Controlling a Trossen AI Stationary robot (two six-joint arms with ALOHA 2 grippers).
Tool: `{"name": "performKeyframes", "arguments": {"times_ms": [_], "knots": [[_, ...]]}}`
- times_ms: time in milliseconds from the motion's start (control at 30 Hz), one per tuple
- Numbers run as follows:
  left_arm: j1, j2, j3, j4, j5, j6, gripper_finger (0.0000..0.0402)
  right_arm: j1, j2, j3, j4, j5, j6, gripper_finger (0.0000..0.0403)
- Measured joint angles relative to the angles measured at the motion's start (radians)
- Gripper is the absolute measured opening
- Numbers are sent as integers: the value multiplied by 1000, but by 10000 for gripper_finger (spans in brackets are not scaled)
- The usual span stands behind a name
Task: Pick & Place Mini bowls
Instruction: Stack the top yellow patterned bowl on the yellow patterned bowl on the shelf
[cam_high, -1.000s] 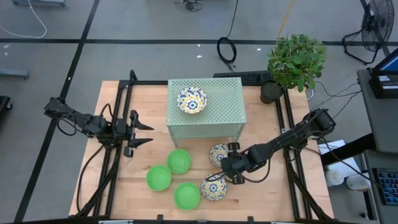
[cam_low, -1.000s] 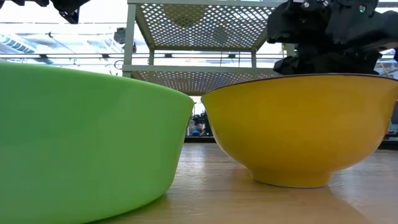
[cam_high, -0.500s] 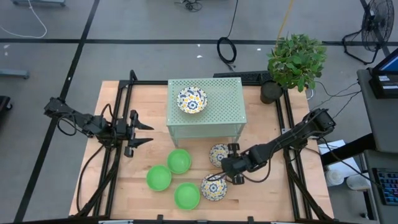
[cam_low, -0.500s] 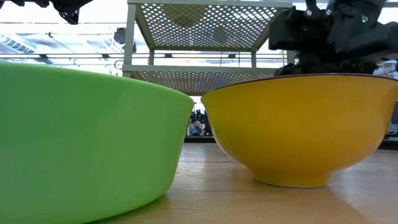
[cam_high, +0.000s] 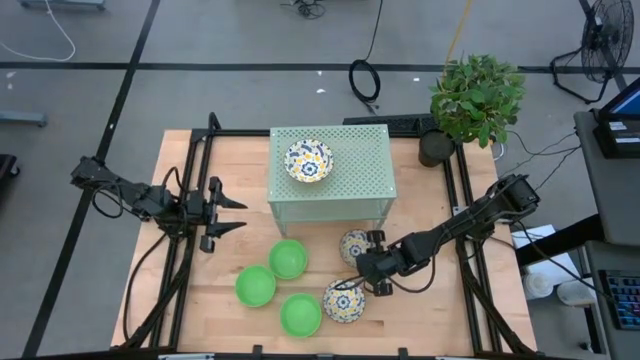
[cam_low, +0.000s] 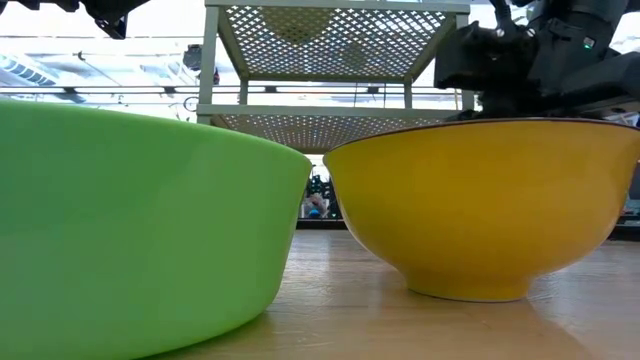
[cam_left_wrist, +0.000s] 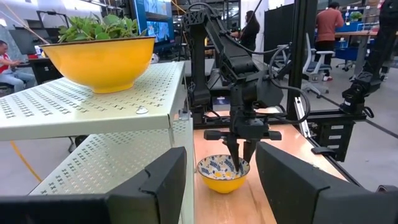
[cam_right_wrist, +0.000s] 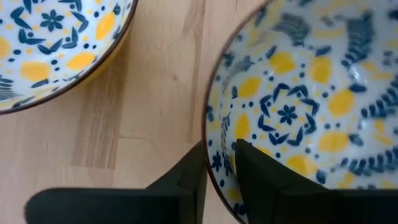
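So the right gripper (cam_high: 366, 262) is down at the floral bowl (cam_high: 354, 245) that sits on the wooden surface (cam_high: 190, 310) just in front of the pale green perforated stand (cam_high: 360, 175). The right wrist view shows it best: its two dark fingers (cam_right_wrist: 186, 177) straddle that bowl's rim, one outside the wall and one inside, nearly closed on it, and the bowl rests on the wood. From the left wrist view you can see the same thing from across the surface, the fingers dipping into the little yellow-sided bowl. A second floral bowl (cam_high: 343, 301) sits just beside it, nearer the front edge, and a third floral bowl (cam_high: 309, 160) is up on top of the stand. The three green bowls are clustered on the surface to the left of the floral pair: one close to the stand (cam_high: 288, 258), one further left (cam_high: 255, 286), and one at the front (cam_high: 301, 314). The left gripper (cam_high: 232, 215) hangs over the left part of the surface, well apart from all the bowls, fingers spread partway open with nothing between them. There's a potted plant (cam_high: 476, 97) off the back right corner.
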Motion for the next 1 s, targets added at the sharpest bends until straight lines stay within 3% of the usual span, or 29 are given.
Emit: {"name": "performKeyframes", "arguments": {"times_ms": [200,533,1000], "knots": [[0,0,0,0,0,0,198,-1,-5,1,17,22,-52,8],[0,0,0,0,1,-1,198,14,-86,-2,15,1,-59,4],[0,0,0,1,2,-1,198,116,-269,-1,185,19,-147,1]]}}
